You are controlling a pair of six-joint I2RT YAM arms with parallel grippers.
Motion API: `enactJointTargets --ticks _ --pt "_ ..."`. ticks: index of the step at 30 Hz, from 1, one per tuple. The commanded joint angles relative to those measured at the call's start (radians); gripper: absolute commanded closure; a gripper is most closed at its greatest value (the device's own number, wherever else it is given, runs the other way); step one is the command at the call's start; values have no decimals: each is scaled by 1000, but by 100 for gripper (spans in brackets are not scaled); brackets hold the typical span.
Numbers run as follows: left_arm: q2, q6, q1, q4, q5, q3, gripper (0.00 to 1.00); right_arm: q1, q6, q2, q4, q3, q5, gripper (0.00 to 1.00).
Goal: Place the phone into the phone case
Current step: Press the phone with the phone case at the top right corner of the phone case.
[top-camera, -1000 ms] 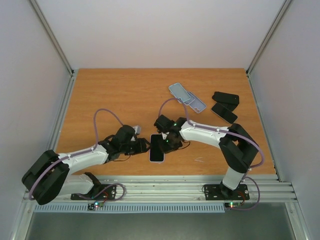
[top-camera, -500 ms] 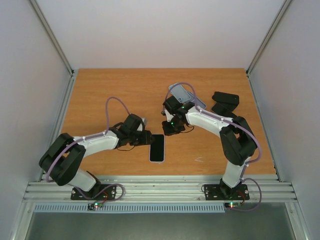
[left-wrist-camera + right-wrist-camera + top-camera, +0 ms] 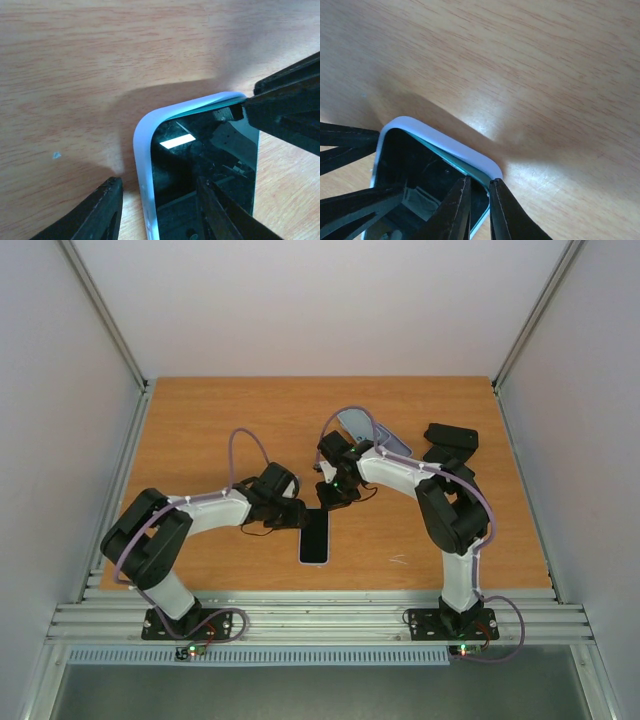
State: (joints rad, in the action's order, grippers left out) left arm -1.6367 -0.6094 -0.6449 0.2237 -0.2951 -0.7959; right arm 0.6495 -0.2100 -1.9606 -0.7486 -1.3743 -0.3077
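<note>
Your left tool [image 3: 159, 182] stands open. One finger [image 3: 95, 215] sits over the bare wood outside the long edge of the phone case [image 3: 142, 150], and the other hangs over the dark glass of the phone [image 3: 210, 150]. The pale rim lies between them, with a gap on the outer side.

Your right tool [image 3: 480, 181] is closed down to a slit at the neighbouring corner. The rim runs into that slit, with one finger over the screen and one outside the case. In the left wrist view you can see its black fingers coming in from the right edge of the frame and touching that corner. Along the short edge, a thin teal strip shows between rim and glass.

From above, the phone lies flat and screen-up in its case at the lower centre of the worktop [image 3: 220, 430], its long side running up and down the frame. Both tools are at its upper end, the left at the upper left corner and the right at the upper right.

Well apart, toward the upper right, lie a pale blue case [image 3: 358, 423], partly behind the right arm, and two dark flat items [image 3: 452, 435].
</note>
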Motion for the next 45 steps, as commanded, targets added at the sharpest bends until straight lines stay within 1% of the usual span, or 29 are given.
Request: enactJointTargets --ticks 1,5,7,10,12,29,35,40,43,45 --pt "-27 23 -1 18 -16 -22 59 -4 -28 -20 -23 -21 8 87" --pt "-43 25 -5 22 -18 -23 62 -4 -32 -21 -37 -7 26 88" --pt "-49 26 -9 25 -19 -24 65 -2 -34 -23 -44 -1 35 91" --pt "-58 27 -17 28 -19 -26 67 5 -40 -32 -55 4 57 97" --pt "-61 27 -23 30 -19 -28 67 13 -43 -44 -65 4 78 99" --pt "-44 27 -74 77 67 -30 65 89 -25 -202 -151 29 176 99" --pt "-45 27 -90 94 105 -31 63 130 -10 -240 -171 18 279 99" --pt "-46 11 -110 140 174 -24 63 146 -6 -233 -173 7 305 99" --pt "-55 -6 -114 150 204 -4 64 148 -13 -196 -152 16 263 98" --pt "-63 -10 -115 153 208 6 67 149 -19 -145 -123 32 223 97"
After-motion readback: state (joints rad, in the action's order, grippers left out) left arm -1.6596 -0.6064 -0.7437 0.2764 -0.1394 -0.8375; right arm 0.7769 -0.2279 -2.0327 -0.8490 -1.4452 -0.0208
